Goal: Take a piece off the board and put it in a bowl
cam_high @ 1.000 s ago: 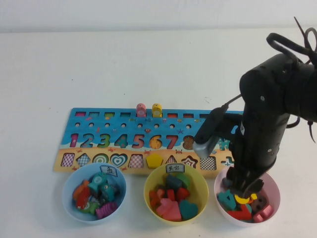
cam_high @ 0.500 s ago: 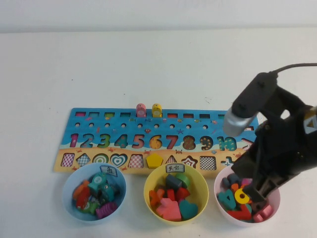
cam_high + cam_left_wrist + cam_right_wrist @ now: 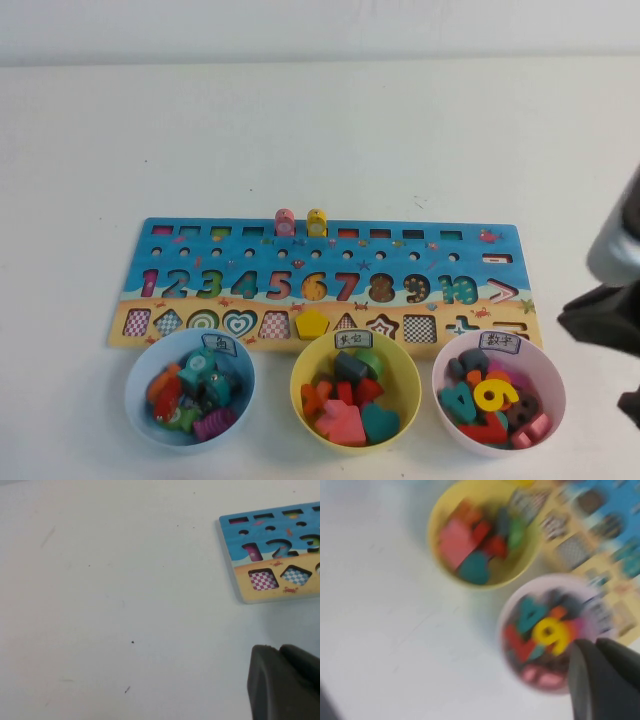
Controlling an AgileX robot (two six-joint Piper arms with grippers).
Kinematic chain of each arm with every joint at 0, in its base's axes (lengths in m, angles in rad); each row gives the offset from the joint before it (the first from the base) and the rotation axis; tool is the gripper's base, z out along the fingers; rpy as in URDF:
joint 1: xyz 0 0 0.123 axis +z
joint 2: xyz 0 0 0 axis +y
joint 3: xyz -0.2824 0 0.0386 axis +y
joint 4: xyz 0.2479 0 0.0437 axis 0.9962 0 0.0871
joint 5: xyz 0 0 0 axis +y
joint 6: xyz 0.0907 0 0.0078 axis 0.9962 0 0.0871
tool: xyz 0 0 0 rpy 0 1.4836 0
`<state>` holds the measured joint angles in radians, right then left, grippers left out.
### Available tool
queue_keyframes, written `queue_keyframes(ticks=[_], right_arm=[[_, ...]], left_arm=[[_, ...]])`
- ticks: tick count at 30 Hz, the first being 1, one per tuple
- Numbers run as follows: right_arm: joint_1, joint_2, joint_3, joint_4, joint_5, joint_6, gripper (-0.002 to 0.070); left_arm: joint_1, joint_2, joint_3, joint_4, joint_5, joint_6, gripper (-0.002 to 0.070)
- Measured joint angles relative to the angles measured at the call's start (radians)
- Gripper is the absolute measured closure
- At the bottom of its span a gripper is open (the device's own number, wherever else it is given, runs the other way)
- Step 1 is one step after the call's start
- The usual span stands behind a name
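Note:
The red 7 piece (image 3: 346, 286) lies in the lilac-pink bowl; its slot on the long blue and sandy board (image 3: 200, 232) is empty. The lilac-pink bowl (image 3: 549, 380) stands in front of the board's right end and holds several numerals, with a yellow 9 (image 3: 492, 392) on top. It also shows in the right wrist view (image 3: 510, 611). My right arm (image 3: 612, 300) is at the right edge, beside the bowl. My right gripper (image 3: 595, 644) is shut and empty, above the bowl's rim. My left gripper (image 3: 275, 648) is shut and empty over bare table near the board's left end (image 3: 240, 580); it is outside the high view.
A yellow bowl (image 3: 400, 360) with shape pieces stands in the middle and a light blue bowl (image 3: 140, 380) with several pieces on the left, both in front of the board. Two small pegs (image 3: 300, 222) stand on the board's far edge.
My right arm has pulled up and away to the right from over the lilac-pink bowl. The yellow 9 now lies uncovered on top in that bowl.

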<state>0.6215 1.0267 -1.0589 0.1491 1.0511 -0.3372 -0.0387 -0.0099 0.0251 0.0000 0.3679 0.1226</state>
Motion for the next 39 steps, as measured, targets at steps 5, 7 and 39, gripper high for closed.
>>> queue_keyframes(ticks=[5, 7, 39], right_arm=[[-0.024, -0.184, 0.073, -0.063, -0.165, 0.0, 0.0692], [-0.084, -0.273, 0.127, -0.057, -0.237, 0.0, 0.0692], [-0.56, -1.032, 1.045, -0.073, -0.798, 0.291, 0.0693]], left_arm=[[0.0, 0.0, 0.0, 0.0, 0.0, 0.0, 0.0678], [0.0, 0.0, 0.0, 0.0, 0.0, 0.0, 0.0678], [0.0, 0.0, 0.0, 0.0, 0.0, 0.0, 0.0678]])
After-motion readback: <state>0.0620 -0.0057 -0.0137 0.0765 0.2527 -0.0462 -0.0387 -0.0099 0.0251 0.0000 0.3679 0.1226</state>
